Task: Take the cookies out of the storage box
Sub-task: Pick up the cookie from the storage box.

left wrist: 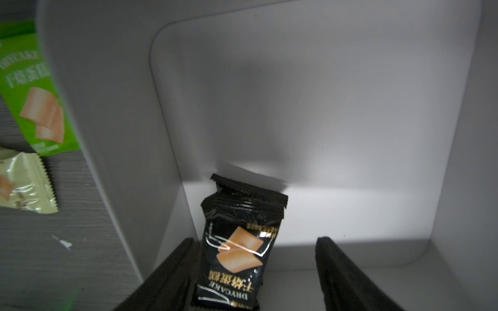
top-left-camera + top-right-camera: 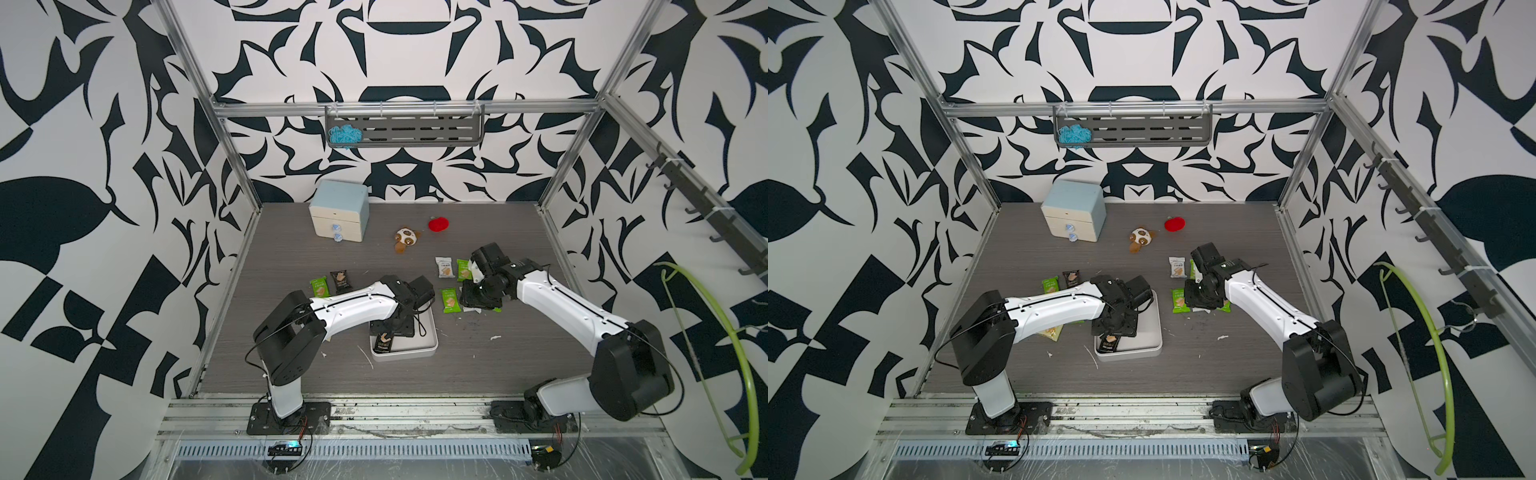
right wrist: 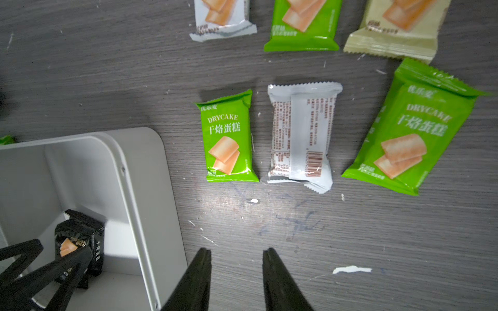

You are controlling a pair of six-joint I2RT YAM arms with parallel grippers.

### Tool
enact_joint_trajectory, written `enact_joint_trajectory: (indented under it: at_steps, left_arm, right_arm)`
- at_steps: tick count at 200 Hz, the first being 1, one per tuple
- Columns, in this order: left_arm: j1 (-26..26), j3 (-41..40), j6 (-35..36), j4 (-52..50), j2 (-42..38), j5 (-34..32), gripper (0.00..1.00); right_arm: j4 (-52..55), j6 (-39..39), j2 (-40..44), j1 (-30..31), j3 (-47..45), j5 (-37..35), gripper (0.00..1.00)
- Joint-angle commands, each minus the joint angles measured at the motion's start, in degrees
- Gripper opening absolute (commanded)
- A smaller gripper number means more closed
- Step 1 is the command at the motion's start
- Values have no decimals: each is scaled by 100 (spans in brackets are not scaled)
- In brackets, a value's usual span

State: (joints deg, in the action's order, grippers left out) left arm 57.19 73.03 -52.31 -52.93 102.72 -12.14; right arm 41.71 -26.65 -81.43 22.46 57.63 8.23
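- Left tool (image 1: 254, 239) stands wide inside the storage box (image 1: 121, 134). Its jaws straddle the black packet (image 1: 239, 258), one touching it, and nothing is gripped yet.
- In both top views that packet sits in the box's 7 o'clock corner, with another black one under it.
- We centre the jaws on its middle and close gently, since the wrapper looks slick and crumply.
- We lift straight up clear of the wall before swinging away.
- Right tool (image 3: 237, 250) hangs part-open and empty over the bench (image 3: 350, 229), at 2 o'clock from the box, near other cookies (image 3: 229, 140). We hold it clear.
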Motion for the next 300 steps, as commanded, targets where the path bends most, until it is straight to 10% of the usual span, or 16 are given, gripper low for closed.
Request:
enact_joint_trajectory:
  at_steps: [1,300]
  left_arm:
    - [20,117,125,-340,92,62,76]
    - [12,262,244,-178,758,368,65]
  right_arm:
    - [19,105,0,-39,98,-93,38]
    - [109,212,45,-109,12,-181,37]
